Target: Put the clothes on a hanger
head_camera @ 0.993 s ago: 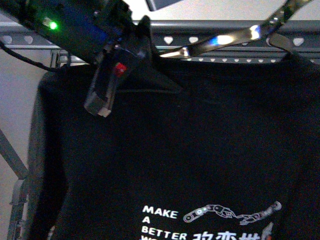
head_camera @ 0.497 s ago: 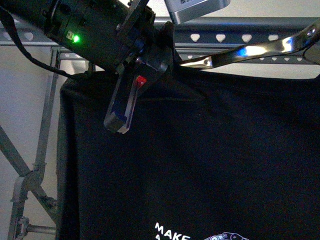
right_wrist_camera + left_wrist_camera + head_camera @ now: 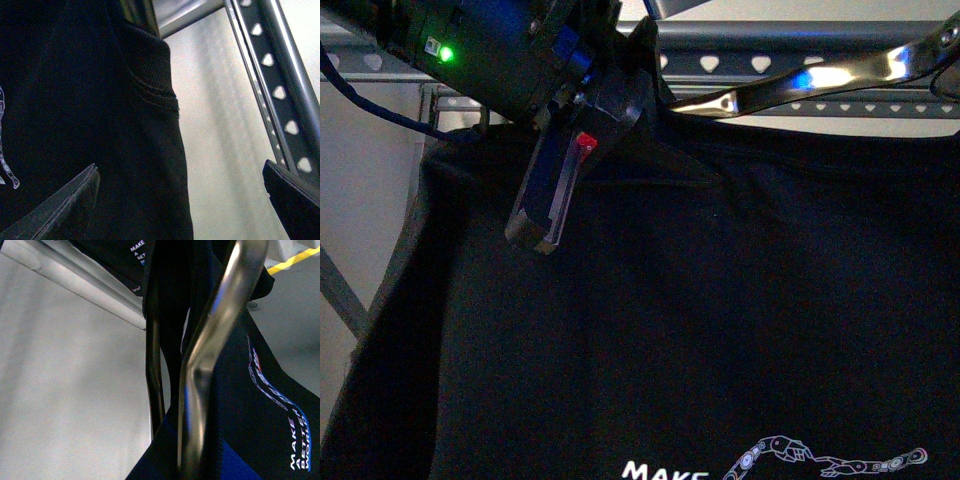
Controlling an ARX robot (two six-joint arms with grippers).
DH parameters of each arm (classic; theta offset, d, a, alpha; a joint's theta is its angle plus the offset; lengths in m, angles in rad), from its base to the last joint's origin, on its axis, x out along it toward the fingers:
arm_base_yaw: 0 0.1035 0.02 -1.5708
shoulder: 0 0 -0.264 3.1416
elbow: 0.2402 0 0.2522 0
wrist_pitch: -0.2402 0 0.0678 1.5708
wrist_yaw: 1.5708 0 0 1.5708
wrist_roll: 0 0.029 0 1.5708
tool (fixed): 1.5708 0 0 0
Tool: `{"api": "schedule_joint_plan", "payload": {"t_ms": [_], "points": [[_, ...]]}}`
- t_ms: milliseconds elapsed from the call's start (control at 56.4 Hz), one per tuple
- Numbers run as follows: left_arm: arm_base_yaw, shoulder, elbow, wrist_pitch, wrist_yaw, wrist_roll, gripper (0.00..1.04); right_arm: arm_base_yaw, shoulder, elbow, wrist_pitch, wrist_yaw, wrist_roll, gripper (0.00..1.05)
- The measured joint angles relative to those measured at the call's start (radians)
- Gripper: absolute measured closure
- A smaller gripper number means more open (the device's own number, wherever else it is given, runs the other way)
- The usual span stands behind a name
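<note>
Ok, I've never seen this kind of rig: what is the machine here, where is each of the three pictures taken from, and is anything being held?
It is a robot with two arms, each ending in a two-fingered gripper. The front view comes from a camera on its body. A black T-shirt fills that picture, with a shiny curved hanger running into its collar. Behind it stands a grey rack whose rails have heart-shaped holes. The left gripper sits at the shirt's collar; whether it is clamped on anything cannot be told.

The other two pictures come from cameras on the wrists. The left wrist view looks closely along the shiny hanger, with the printed shirt beside it. The right wrist view shows the right gripper open and holding nothing, next to the shirt and a rack rail.
</note>
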Motion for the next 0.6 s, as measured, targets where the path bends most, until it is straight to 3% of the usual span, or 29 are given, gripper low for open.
{"api": "schedule_joint_plan", "payload": {"t_ms": [53,248,603], "points": [[0.0,-0.005,0.0,0.0,0.002,0.0,1.01,0.035,0.044,0.035,-0.005,0.039,-0.02,0.08],[0.002,-0.021,0.0,-0.003,0.008,0.002,1.01,0.104,0.16,0.08,-0.003,0.134,-0.058,0.4],[0.01,-0.025,-0.025,0.009,0.009,0.026,1.01,0.111,0.177,0.094,-0.066,0.111,-0.016,0.87]]}}
